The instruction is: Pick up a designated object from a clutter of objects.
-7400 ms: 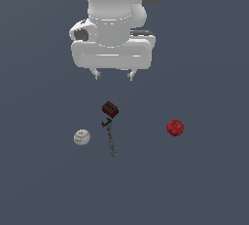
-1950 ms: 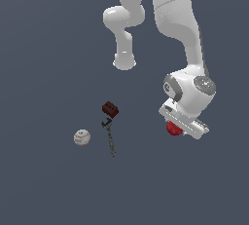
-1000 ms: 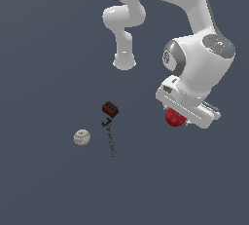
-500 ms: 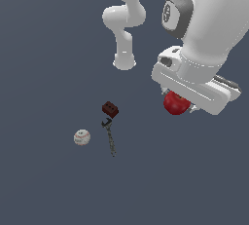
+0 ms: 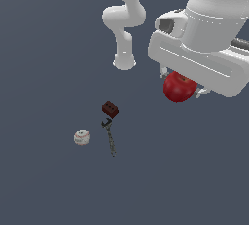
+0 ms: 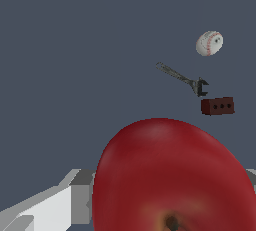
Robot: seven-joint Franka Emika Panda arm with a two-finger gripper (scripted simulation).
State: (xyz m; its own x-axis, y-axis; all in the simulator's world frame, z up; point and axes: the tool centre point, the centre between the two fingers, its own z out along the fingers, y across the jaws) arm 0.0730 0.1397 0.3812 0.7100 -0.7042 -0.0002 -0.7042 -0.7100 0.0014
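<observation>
My gripper (image 5: 181, 85) is shut on the glossy red apple (image 5: 178, 87) and holds it high above the grey floor, at the exterior view's right. In the wrist view the apple (image 6: 175, 180) fills the foreground between the white fingers (image 6: 75, 197). The rest of the clutter lies on the floor to the exterior view's left: a dark brown brick (image 5: 110, 109), a thin grey wrench (image 5: 110, 138) just below it, and a white red-stitched baseball (image 5: 82, 137). They also show in the wrist view: the brick (image 6: 217, 106), the wrench (image 6: 181, 79) and the baseball (image 6: 209, 43).
The arm's white base column (image 5: 124, 59) stands on the floor behind the clutter. The floor (image 5: 48, 48) is a plain grey surface with no visible edges.
The gripper closed on the apple and has lifted it from the floor, rising toward the camera. The brick, wrench and baseball have not moved.
</observation>
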